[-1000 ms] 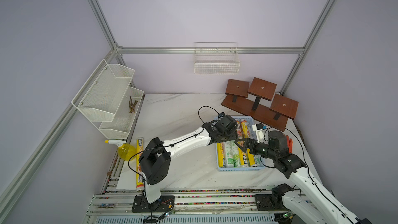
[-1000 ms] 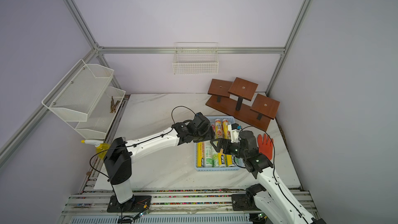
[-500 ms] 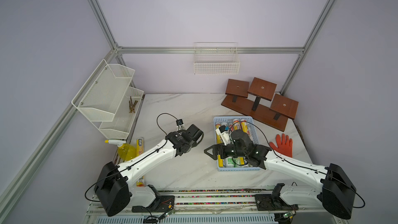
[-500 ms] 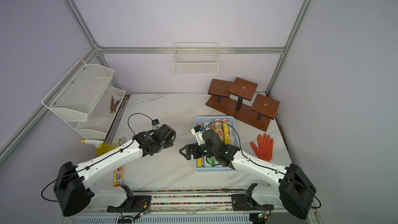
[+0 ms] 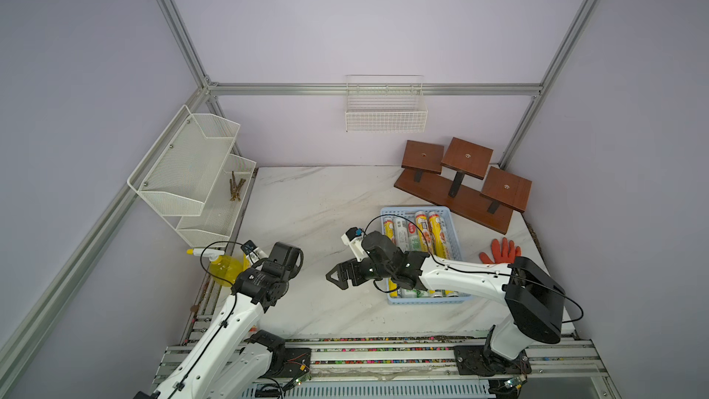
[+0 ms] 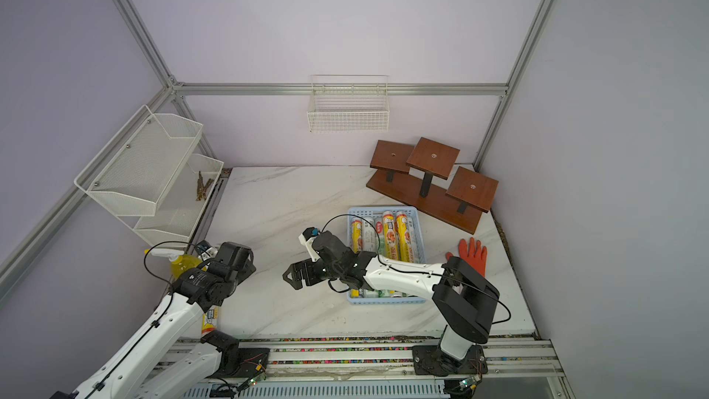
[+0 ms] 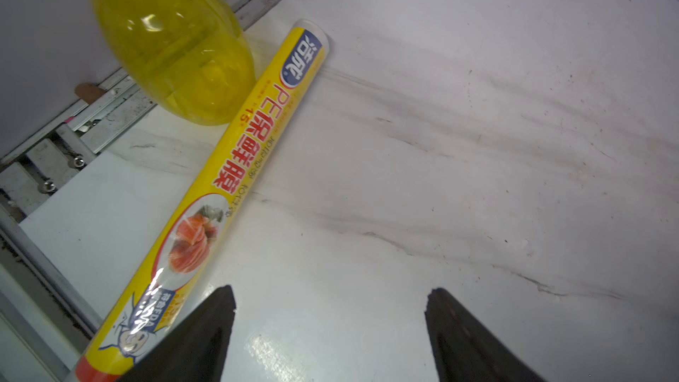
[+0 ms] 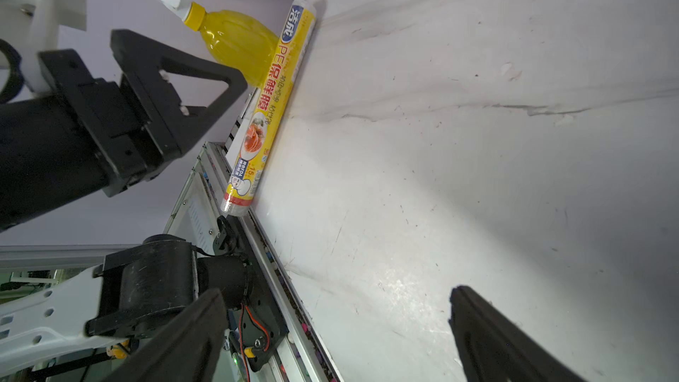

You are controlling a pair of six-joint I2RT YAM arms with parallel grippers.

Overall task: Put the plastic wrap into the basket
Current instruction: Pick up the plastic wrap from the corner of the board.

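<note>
The left end effector (image 7: pixel 330 310) hangs above the surface (image 5: pixel 318 201) near its left edge, fingers spread with nothing between them. Close by one finger lies a loose plastic wrap roll (image 7: pixel 227 174), yellow with a salmon picture and a blue logo, flat on the surface along that edge. A yellow spray bottle (image 7: pixel 172 42) sits against the roll's far half, on the side away from the open surface.

The right end effector (image 5: pixel 338 278) is likewise spread wide and empty, over the bare middle of the surface between the left arm and the basket (image 5: pixel 416 209). In both top views the light-blue basket lies toward the right and holds several more rolls (image 5: pixel 437 230), yellow and white-green, side by side lengthwise. The right arm crosses over their near ends. An orange glove (image 5: pixel 500 253) lies on the surface near the basket's right side.
</note>
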